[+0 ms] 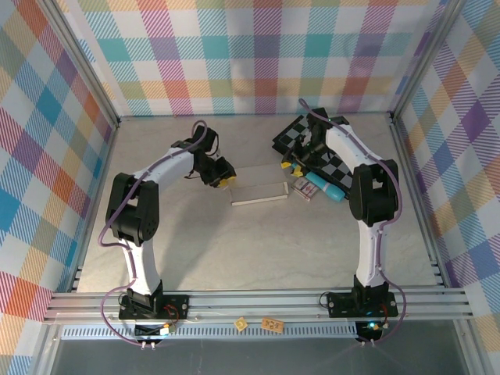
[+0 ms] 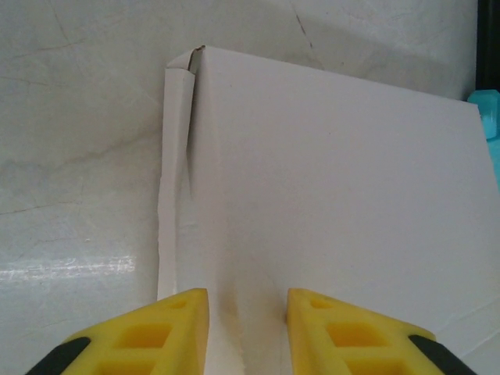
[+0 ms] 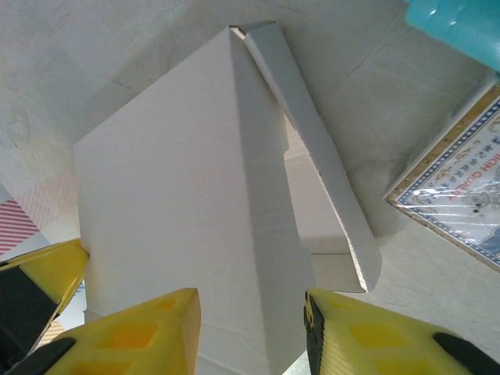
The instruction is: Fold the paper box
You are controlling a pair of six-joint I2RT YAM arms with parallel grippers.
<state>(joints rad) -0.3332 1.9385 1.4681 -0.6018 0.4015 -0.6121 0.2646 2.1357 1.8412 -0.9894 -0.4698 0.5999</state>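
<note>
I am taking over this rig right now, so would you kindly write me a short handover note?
Left gripper: jaws apart over the left end of the paper box, with no pinch that I can see.
Right gripper: jaws apart over the box's right end, likewise.
Box: mid-table, lying flat, left of the checkered board and the printed packet.
Done: the body looks formed into a shallow box.
Left: the long side flap stands away from the body and needs tucking. The narrow flap at the other end looks not fully seated.
</note>
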